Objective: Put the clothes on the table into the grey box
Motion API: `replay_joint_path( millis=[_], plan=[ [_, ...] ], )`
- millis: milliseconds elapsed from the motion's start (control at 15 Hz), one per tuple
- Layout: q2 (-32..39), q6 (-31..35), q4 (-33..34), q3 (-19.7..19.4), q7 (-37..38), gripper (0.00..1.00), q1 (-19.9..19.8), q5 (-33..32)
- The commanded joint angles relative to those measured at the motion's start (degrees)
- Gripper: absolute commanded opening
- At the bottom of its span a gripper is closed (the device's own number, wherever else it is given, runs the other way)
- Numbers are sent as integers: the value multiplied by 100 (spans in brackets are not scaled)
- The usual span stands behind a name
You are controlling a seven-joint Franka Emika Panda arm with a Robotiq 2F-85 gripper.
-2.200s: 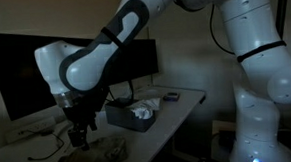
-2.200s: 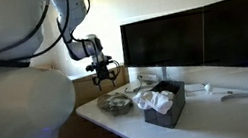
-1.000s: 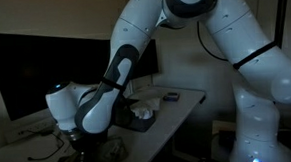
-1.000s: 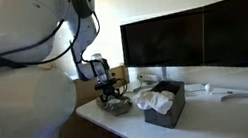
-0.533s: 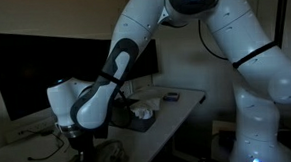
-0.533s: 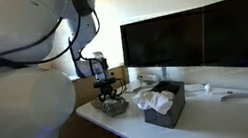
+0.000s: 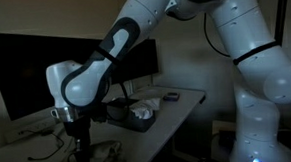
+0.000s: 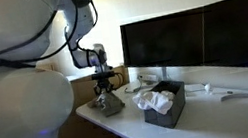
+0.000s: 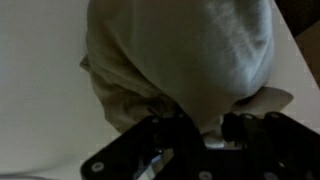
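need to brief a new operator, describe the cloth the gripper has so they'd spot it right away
Start at the long pale table with the dark monitors and go to its end, beyond the grey box. There the beige-tan cloth is tented up beneath the gripper, shut on its top. Unlike the whitish cloth in the box, it is duller and outside it.

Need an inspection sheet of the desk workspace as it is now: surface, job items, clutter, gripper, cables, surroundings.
Surface: pale table, dimly lit.
Job's things: beige cloth pinched up into a peak beside the grey box; whitish cloth in the box, spilling over its rim.
Clutter: small dark object beyond the box.
Grippers: gripper shut on the beige cloth, fingers pointing down.
Cables: loose dark cable on the table.
Surroundings: dark monitors along the back; plain wall.
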Motion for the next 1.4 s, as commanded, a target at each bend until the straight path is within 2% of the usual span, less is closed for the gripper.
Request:
replay_joint_path(
  millis=[0,267,467,867,1333],
  plan=[
    [-818,-480,-62,26,-396,14,-118,136],
    [-1486,-957,201,-173,-429,13,-129,-59],
    [-1891,-1123,380,-417,-392,13,-276,-107],
    [-2532,-898,256,-1015,271,13,-767,-74],
    [-2682,-742,-187,-1554,1046,12,-1311,-79]
  ],
)
